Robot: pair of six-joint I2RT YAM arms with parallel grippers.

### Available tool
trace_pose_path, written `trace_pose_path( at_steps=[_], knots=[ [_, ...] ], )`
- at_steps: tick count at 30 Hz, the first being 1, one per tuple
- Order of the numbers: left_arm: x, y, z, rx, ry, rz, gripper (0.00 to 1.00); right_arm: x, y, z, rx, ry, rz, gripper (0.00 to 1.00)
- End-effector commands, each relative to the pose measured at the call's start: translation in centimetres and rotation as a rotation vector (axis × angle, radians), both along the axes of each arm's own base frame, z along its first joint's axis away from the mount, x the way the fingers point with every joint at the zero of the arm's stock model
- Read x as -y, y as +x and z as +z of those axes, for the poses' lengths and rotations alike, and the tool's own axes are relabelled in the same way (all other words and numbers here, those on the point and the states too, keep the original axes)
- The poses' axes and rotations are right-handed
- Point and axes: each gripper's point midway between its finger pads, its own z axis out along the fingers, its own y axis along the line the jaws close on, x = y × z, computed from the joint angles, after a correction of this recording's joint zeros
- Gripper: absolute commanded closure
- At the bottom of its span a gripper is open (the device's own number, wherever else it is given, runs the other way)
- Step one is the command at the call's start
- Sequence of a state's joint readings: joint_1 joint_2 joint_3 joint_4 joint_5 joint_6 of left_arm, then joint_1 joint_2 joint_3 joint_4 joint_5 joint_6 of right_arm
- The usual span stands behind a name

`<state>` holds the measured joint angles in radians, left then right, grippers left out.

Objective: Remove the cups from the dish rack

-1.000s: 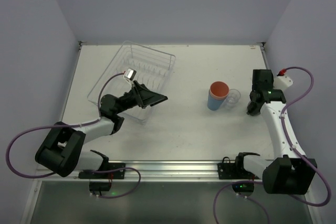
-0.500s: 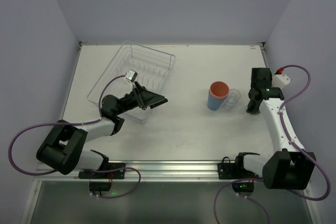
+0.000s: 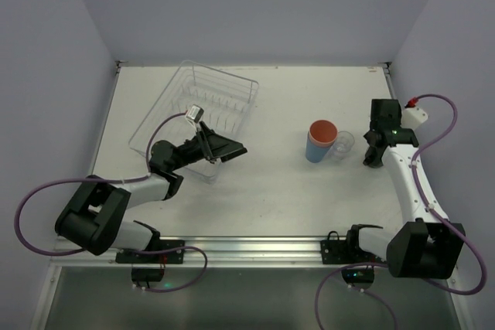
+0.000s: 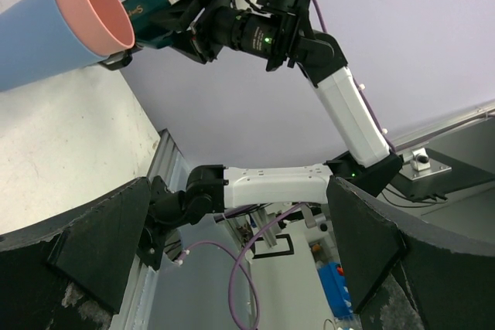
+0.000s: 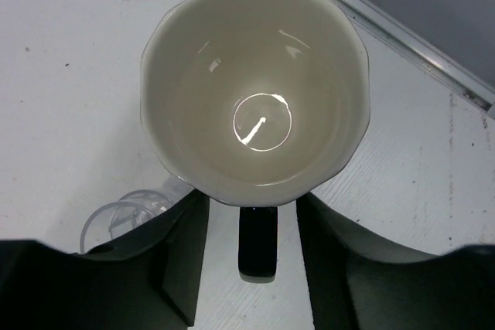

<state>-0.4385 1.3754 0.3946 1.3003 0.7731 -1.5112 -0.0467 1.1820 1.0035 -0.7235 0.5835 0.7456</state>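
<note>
The see-through dish rack (image 3: 199, 110) lies at the back left, and no cup shows among its prongs. My left gripper (image 3: 230, 151) hovers open at its near corner, with nothing between its fingers (image 4: 100, 249). At centre right a salmon-pink tumbler nests in a light-blue tumbler (image 3: 320, 141), and a small clear glass (image 3: 344, 142) stands beside them. Just right of these, a dark mug with a cream inside (image 5: 255, 90) stands on the table. My right gripper (image 5: 257, 214) is above it, open. Its fingers flank the mug's handle (image 5: 257, 241) with a gap on each side.
Grey walls close the white table (image 3: 263, 191) on three sides. A metal rail (image 3: 255, 246) with the arm bases runs along the near edge. The right arm's purple cable (image 3: 445, 125) loops near the right wall. The small clear glass (image 5: 116, 218) sits close to my right gripper's left finger.
The right gripper's jaws have parted from the mug's handle, leaving the mug on the table. The left arm has shifted only slightly by the rack.
</note>
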Motion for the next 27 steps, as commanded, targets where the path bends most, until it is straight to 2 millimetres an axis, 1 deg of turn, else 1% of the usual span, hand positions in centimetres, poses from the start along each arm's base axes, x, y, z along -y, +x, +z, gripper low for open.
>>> trace_pose_path(
  at_steps=[1,3,5,8,11,13,14,16,17,18,20,21,23,24,25,26,27],
  knots=[
    [-0.7,-1.5,3.3,0.187,-0.093,-0.013,0.0,0.4,0.4,1.3,0.058,-0.018,-0.01,0.47],
    [-0.7,-1.5,3.3,0.188,-0.094,-0.012,0.0,0.2,0.3,1.2,0.058,-0.014,-0.009,0.37],
    [-0.7,-1.5,3.4,0.189,-0.095,-0.01,0.0,0.1,0.3,1.3,0.063,-0.012,-0.004,0.3],
    [-0.7,-1.5,3.3,0.187,-0.094,-0.012,0.0,-0.3,0.2,1.3,0.057,-0.013,0.006,0.25],
    [-0.7,-1.4,3.3,0.187,-0.094,-0.012,0.0,-0.8,0.1,1.5,0.061,-0.011,0.02,0.24],
    [-0.7,-1.5,3.3,0.188,-0.095,-0.012,0.0,-0.8,-0.1,1.6,0.067,-0.013,0.01,0.23],
    [-0.7,-1.5,3.3,0.189,-0.094,-0.014,0.0,-1.8,-0.2,1.7,0.07,-0.01,0.04,0.22],
    [-0.6,-1.5,3.2,0.187,-0.091,-0.019,0.0,-2.0,-0.4,2.0,0.072,-0.018,0.043,0.2],
    [-0.7,-1.4,3.3,0.185,-0.091,-0.016,0.01,-2.2,-0.8,2.0,0.065,-0.018,0.046,0.18],
    [-0.6,-1.4,3.4,0.187,-0.092,-0.018,0.01,-2.2,-1.1,2.4,0.071,-0.026,0.042,0.14],
    [-0.6,-1.4,3.2,0.181,-0.084,-0.022,0.01,-2.7,-1.9,2.6,0.067,-0.032,0.052,0.11],
    [-0.5,-1.4,3.5,0.191,-0.083,-0.022,0.01,-2.6,-2.4,3.2,0.084,-0.044,0.046,0.06],
    [-0.3,-1.1,3.4,0.196,-0.055,-0.025,0.0,-2.7,-3.5,3.6,0.075,-0.053,0.05,0.01],
    [-0.2,-1.1,3.5,0.208,-0.041,-0.024,0.0,-2.6,-4.1,4.1,0.089,-0.054,0.05,0.01],
    [-0.1,-0.9,3.4,0.212,-0.02,-0.019,0.0,-2.7,-4.6,4.2,0.087,-0.051,0.058,0.01],
    [0.2,0.0,2.5,0.201,0.043,0.0,0.0,-3.0,-4.9,4.3,0.089,-0.053,0.078,0.01],
    [0.2,-0.1,3.1,0.232,0.064,0.015,0.0,-3.1,-5.4,4.5,0.098,-0.051,0.085,0.01]
  ],
)
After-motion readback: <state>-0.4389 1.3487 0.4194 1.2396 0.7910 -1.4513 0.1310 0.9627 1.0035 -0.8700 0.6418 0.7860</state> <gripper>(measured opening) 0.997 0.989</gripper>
